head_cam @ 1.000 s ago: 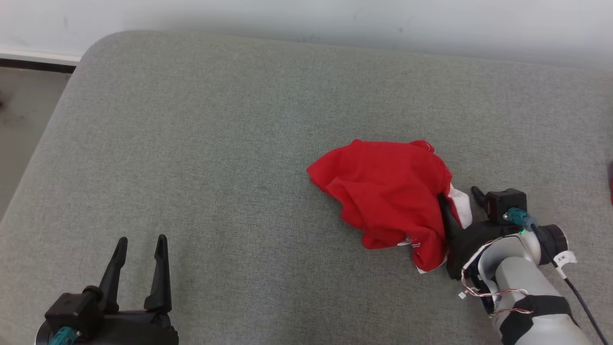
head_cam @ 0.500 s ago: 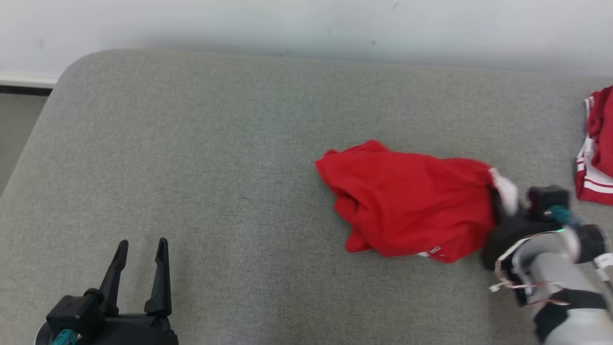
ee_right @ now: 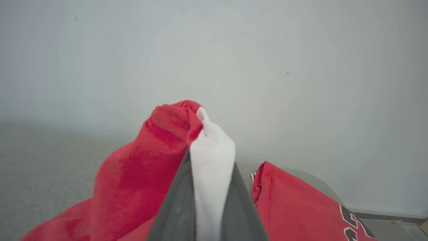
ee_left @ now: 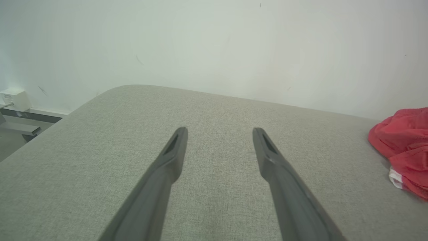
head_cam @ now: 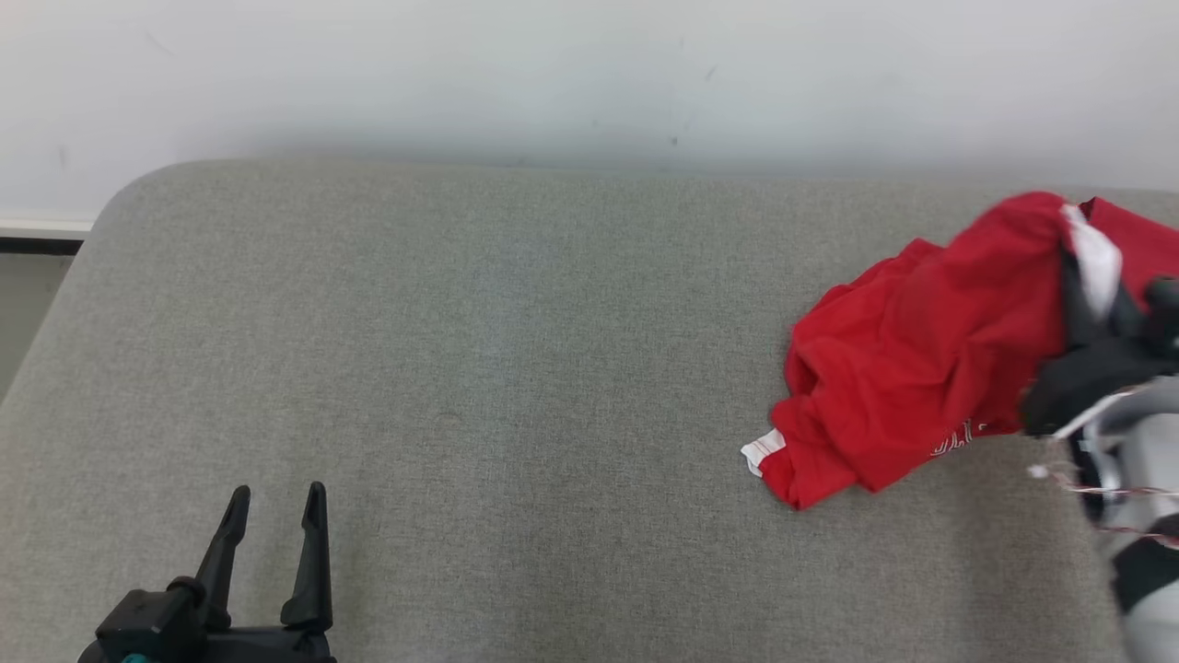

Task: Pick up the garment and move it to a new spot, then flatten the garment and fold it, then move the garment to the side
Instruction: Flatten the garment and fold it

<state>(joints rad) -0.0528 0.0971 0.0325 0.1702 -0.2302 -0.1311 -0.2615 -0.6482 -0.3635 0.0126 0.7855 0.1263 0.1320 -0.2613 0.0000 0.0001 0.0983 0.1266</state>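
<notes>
The garment (head_cam: 907,368) is red cloth with a white trim piece, bunched at the right of the grey padded surface (head_cam: 461,368). My right gripper (head_cam: 1085,276) is shut on its upper edge. That edge is raised, while the lower folds trail on the surface. In the right wrist view the two fingers (ee_right: 177,201) pinch white and red cloth of the garment (ee_right: 133,180), with the gripper (ee_right: 210,160) closed tight. My left gripper (head_cam: 274,502) stands open at the lower left with nothing between its fingers. From the left wrist the gripper (ee_left: 219,132) is open and the garment (ee_left: 406,147) lies far right.
A second red cloth (ee_right: 301,204) with black and white lettering lies at the surface's far right end, just behind my right gripper. A pale wall (head_cam: 589,74) runs along the far edge. The surface's rounded left corner drops to the floor (head_cam: 28,295).
My right gripper closed on the garment's edge, lifted it and carried it to the right and farther back. The head camera also tilted up. The left arm stayed put.
</notes>
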